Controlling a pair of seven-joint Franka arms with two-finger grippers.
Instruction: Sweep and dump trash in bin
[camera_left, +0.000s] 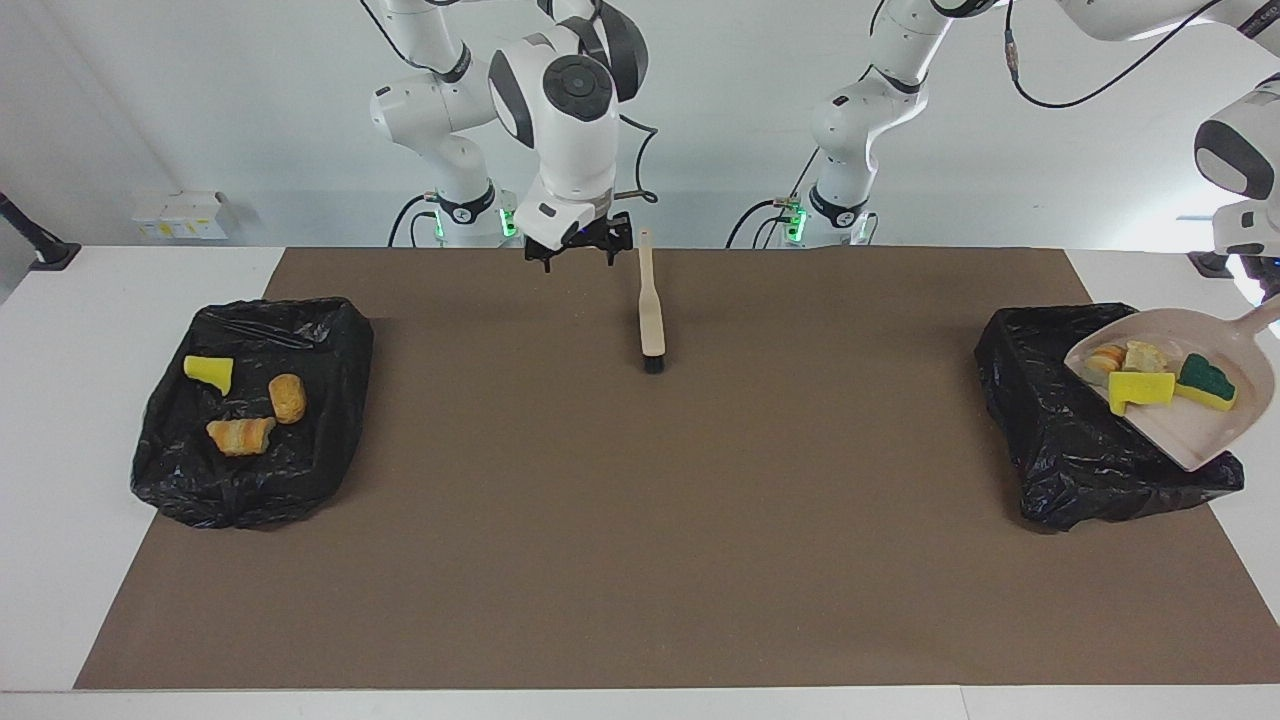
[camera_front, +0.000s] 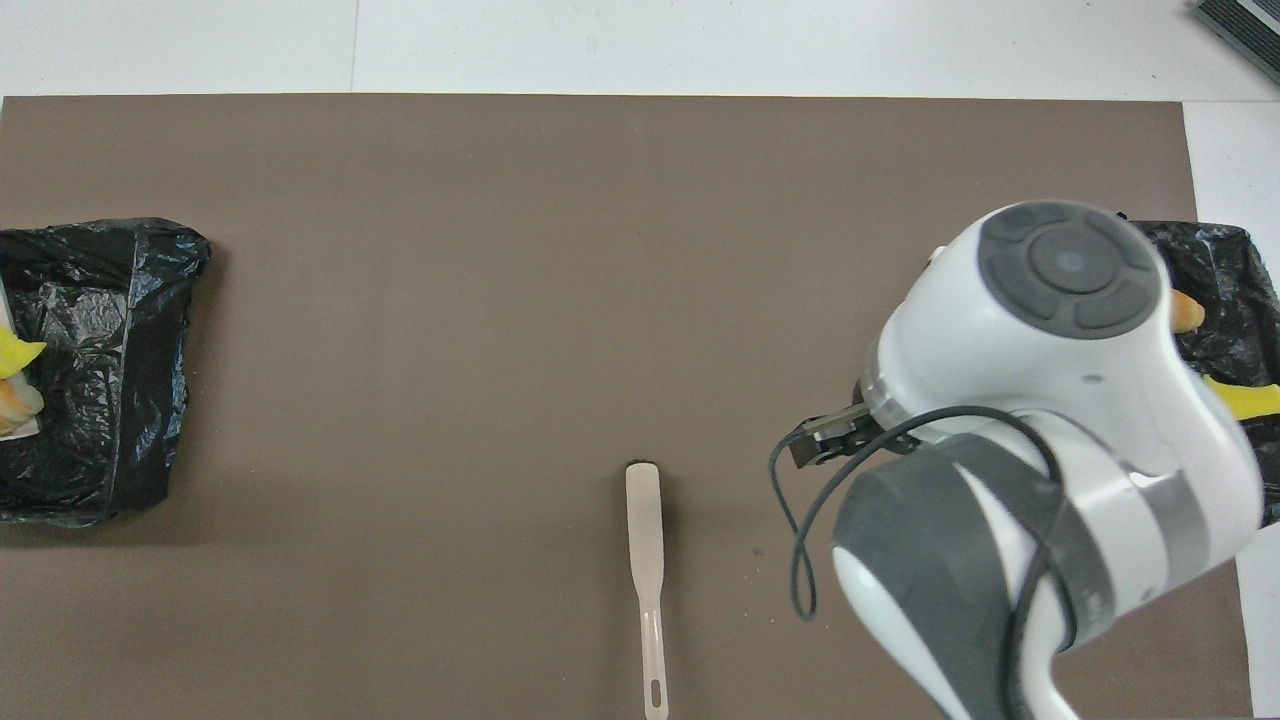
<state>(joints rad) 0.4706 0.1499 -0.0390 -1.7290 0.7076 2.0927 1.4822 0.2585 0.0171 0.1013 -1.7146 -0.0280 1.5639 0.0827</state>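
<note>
Left end effector (camera_left: 1272, 300) clamped on dustpan (camera_left: 1195, 420) handle, pan tilted over bin (camera_left: 1060, 440) for dump; four scraps (camera_left: 1140, 385) in pan, three (camera_left: 245, 405) in second bin (camera_left: 330, 330); right end effector (camera_left: 578, 248) open, empty, over bench beside brush (camera_left: 651, 320).

Trash, 7 scraps. 3 lie in black-lined bin (camera_left: 330, 345) at right arm's end: yellow sponge wedge (camera_left: 209, 371) at 10 o'clock, oval bread roll (camera_left: 287, 397) mid, striped bread chunk (camera_left: 240, 435) at 6. 4 sit bunched in raised dustpan (camera_left: 1200, 440) over other bin (camera_left: 1040, 440): bread slice (camera_left: 1106, 357), pale chunk (camera_left: 1142, 355) (prob. bread), yellow sponge (camera_left: 1140, 389), green-topped sponge (camera_left: 1205, 381) at 3.
</note>
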